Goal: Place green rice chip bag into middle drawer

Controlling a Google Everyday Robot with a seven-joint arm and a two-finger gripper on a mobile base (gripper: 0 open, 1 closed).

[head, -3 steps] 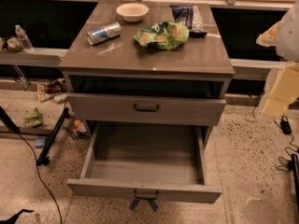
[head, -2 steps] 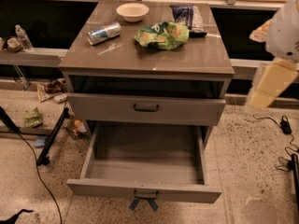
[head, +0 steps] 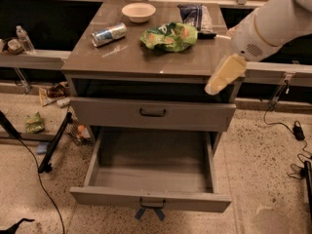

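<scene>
The green rice chip bag lies crumpled on the brown cabinet top, right of centre. The middle drawer is pulled wide open below; its inside is bare and a blue tag hangs from its dark handle. My gripper, cream-coloured on a white arm, comes in from the upper right. It hangs over the cabinet's right front corner, to the right of the bag and nearer the front edge, not touching the bag.
A white bowl, a silver can on its side and a dark blue-and-white snack bag share the top. A closed grey drawer sits above the open one. Cables and litter lie on the floor on both sides.
My arm has swung left from the right edge of the view, and the gripper is now over the cabinet's right front corner. The bag and drawers have not moved.
</scene>
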